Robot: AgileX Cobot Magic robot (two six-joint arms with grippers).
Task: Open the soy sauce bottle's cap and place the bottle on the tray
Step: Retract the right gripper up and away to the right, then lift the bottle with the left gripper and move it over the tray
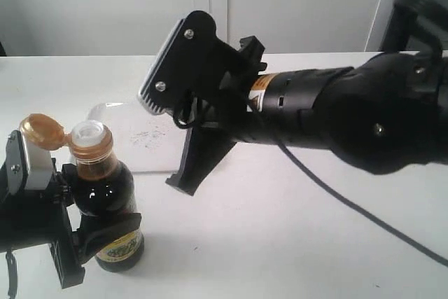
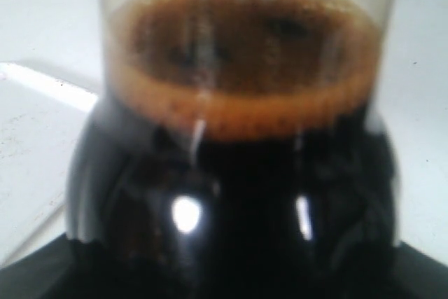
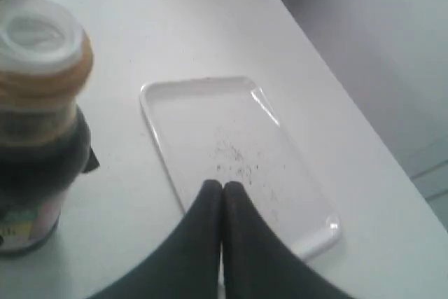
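Note:
The soy sauce bottle stands upright at the table's front left, dark liquid up to its neck. My left gripper is shut on the bottle's body, and the bottle fills the left wrist view. The golden-brown cap is flipped back on its hinge, baring the white pour spout, with that spout also in the right wrist view. The white tray lies just behind the bottle. My right gripper is shut and empty, its tips hanging over the tray.
The right arm stretches across the table from the right, with a cable trailing below it. The tray holds only faint dark specks. A white wall stands behind the table's far edge.

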